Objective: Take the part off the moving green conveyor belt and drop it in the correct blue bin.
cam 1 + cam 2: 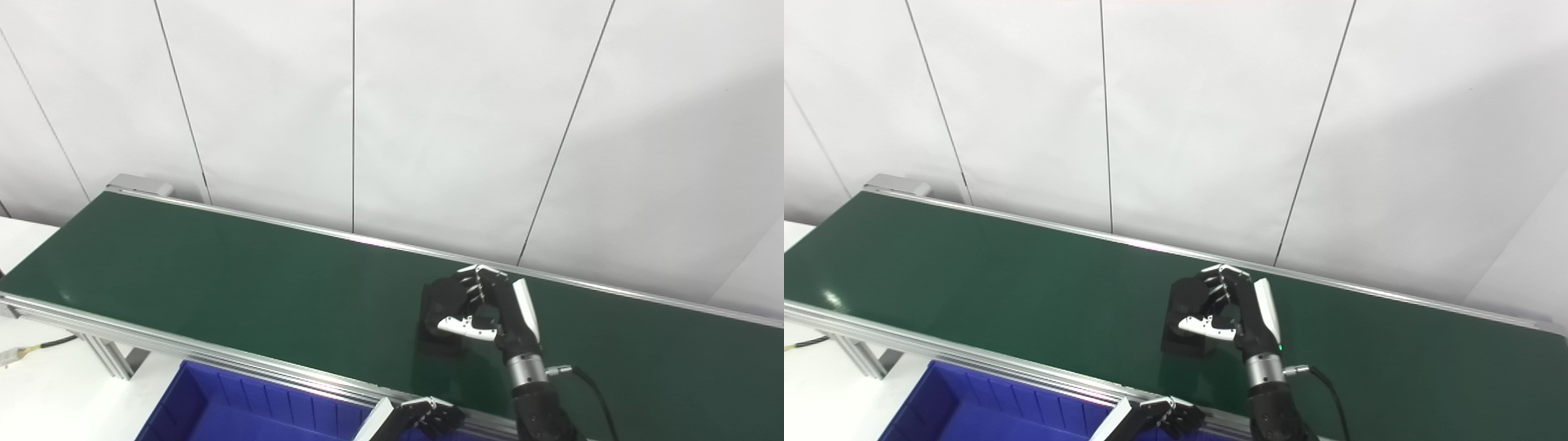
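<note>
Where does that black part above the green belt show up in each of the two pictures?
Left eye view: the black part lies right of centre, low in the picture, in the right hand.
Right eye view: the black part sits almost at centre, equally low, in the same hand.
Shared landmark: the blue bin just below the conveyor belt, left of the part.

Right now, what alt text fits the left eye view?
The right hand holds a flat black rectangular part above the dark green conveyor belt. The left hand waits low above the blue plastic bin.
</note>
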